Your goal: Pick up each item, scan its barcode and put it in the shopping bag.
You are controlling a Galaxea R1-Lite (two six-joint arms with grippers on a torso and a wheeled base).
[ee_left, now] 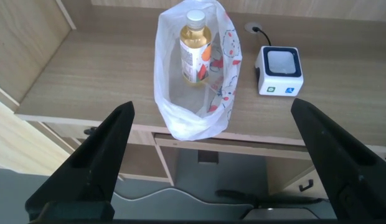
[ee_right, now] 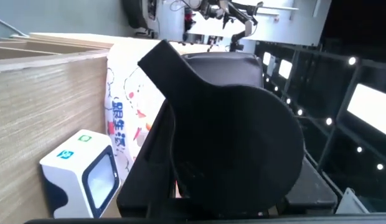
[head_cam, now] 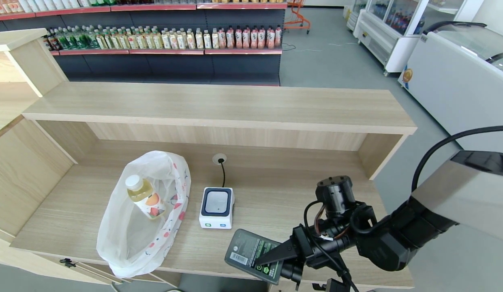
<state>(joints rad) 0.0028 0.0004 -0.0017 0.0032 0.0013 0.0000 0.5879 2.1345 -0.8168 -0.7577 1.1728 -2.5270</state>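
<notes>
**Shop counter point(head_cam: 275, 190): pouch gripped, one bottle bagged**

Our right gripper point(head_cam: 267, 259) is closed on a flat dark pouch point(head_cam: 243, 249) at the counter's near edge, barcode upward. We judge it light, soft and slick, best pinched by its edge. The bag point(head_cam: 125, 239), beside the scanner point(head_cam: 217, 207), holds one bottle point(head_cam: 144, 198). Our left gripper point(ee_left: 213, 124) gapes wide, empty.

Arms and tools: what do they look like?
The right arm has a boxy silver-grey link, then rounded black joints, with a thick black cable arching over it and thin wires at the wrist. The right tool is black with wedge-shaped fingers. The left tool has two long, flat black fingers.
</notes>
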